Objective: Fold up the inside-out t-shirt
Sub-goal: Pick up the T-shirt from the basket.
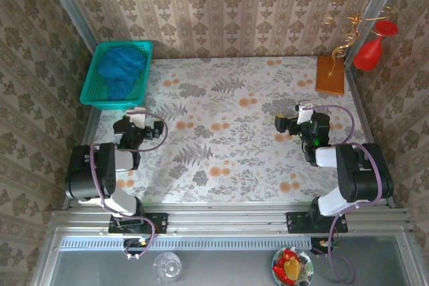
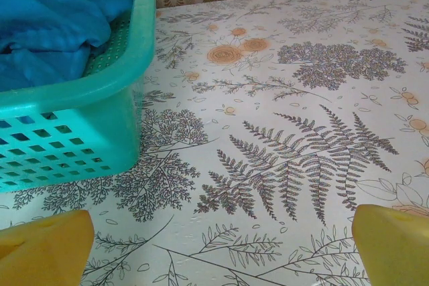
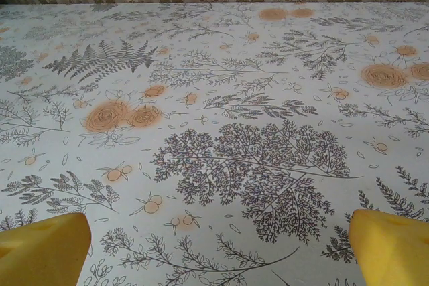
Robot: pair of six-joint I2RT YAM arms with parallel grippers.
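**Blue-teal t-shirt lies bunched in the basket**

We see the t-shirt (image 1: 121, 69) as a crumpled, unfolded heap of plain blue-teal cloth. It lies inside the teal mesh basket (image 1: 90, 92) at the far left corner of the bench (image 1: 234, 98). From above, it covers the far and middle parts of the basket, with a narrower lobe reaching toward the near end. In the left wrist view we find its soft folds heaped just behind the basket's near rim. We cannot make out sleeves, collar or seams, nor tell whether it is inside out.
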